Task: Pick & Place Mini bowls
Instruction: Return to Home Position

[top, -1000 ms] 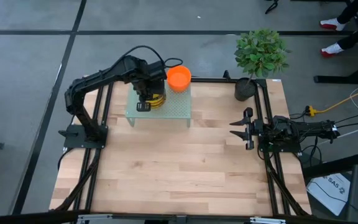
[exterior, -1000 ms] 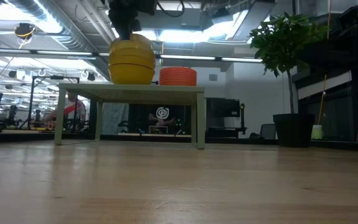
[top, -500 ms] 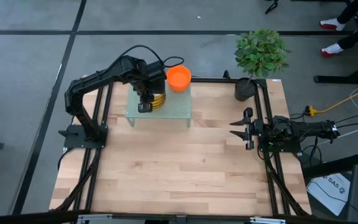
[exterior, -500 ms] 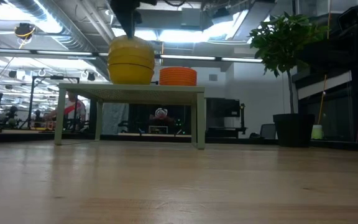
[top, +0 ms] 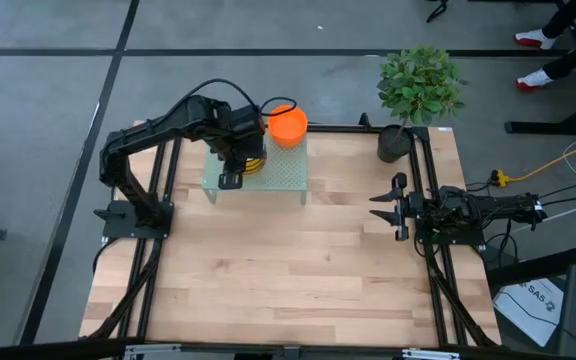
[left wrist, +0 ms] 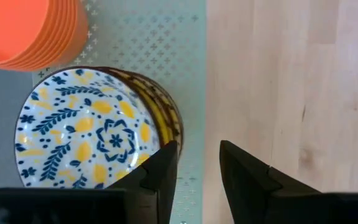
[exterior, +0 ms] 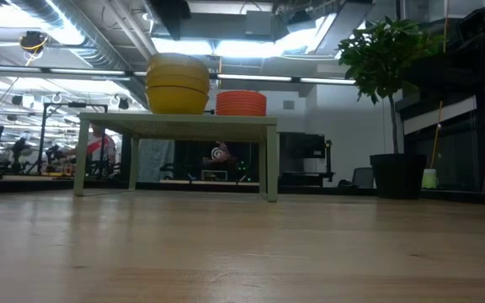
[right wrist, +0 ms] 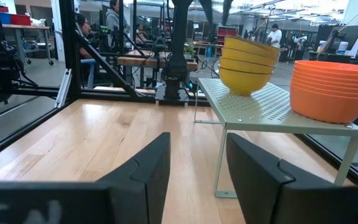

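Two stacks sit on the shelf (top: 286, 178). High view: my left gripper (top: 234, 168) hangs over the patterned mini bowls (top: 257, 160), orange mini bowls (top: 288, 125) alongside; the right gripper (top: 386, 208) waits well apart, fingers spread. Left wrist view: fingers (left wrist: 157, 177) parted, empty, patterned mini bowls (left wrist: 92, 134) below beside one finger, so I'd lift straight up.

Grey concrete floor (top: 48, 120) with dark seams around the wooden table (top: 268, 270). Leafy potted plant (top: 420, 85) near the right gripper (top: 373, 207), at the table's corner. Bright ceiling strips (exterior: 251, 46) and workbenches (right wrist: 142, 59) far beyond.
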`<state>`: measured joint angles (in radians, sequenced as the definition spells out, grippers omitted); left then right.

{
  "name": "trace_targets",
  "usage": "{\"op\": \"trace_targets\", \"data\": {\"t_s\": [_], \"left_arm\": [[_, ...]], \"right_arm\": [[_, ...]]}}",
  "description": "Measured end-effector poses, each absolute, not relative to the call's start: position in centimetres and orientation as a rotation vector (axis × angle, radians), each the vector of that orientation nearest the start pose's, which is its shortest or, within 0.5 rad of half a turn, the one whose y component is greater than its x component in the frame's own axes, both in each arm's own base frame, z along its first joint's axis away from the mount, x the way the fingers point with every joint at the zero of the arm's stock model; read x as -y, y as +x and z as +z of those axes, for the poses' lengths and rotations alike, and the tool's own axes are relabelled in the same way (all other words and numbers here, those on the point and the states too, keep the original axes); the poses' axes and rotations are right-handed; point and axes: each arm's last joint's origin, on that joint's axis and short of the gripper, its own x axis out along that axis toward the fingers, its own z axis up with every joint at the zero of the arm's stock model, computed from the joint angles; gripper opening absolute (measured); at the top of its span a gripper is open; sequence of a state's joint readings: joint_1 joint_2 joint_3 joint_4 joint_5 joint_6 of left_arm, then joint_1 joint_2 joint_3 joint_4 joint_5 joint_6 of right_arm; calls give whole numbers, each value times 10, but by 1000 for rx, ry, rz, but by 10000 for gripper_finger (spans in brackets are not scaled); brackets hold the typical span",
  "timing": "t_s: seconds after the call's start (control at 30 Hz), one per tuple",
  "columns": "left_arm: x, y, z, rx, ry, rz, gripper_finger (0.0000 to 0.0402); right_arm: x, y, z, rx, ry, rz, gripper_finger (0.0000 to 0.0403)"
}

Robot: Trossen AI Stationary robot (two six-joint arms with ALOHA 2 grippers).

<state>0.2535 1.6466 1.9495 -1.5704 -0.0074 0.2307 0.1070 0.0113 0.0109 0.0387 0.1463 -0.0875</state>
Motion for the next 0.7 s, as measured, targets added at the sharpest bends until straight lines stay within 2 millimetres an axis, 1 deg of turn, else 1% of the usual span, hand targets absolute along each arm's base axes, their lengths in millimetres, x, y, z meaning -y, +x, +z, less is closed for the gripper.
{"op": "trace_targets", "data": {"t_s": [0.07, 0.3, 0.37, 0.43, 0.5, 0.57, 0.63, 0.7], "left_arm": [[-65, 272, 409, -1256, 38, 79, 116], [-40, 263, 420, -1204, -95, 129, 116], [-28, 261, 422, -1189, -88, 80, 116], [-14, 261, 419, -1154, -28, 19, 116], [-1, 264, 412, -1045, 5, -23, 116], [11, 262, 396, -958, 24, -62, 116], [18, 254, 376, -881, 8, -77, 116], [21, 242, 351, -805, -29, -74, 116]], "right_arm": [[-6, 97, 170, 36, -83, -41, 156], [-6, 97, 170, 36, -83, -41, 156], [-6, 97, 170, 36, -83, -41, 156], [-6, 97, 170, 36, -83, -41, 156], [-6, 97, 170, 36, -83, -41, 156], [-6, 97, 170, 36, -83, -41, 156], [-6, 97, 170, 36, -83, -41, 156], [-6, 97, 170, 36, -83, -41, 156]]}}
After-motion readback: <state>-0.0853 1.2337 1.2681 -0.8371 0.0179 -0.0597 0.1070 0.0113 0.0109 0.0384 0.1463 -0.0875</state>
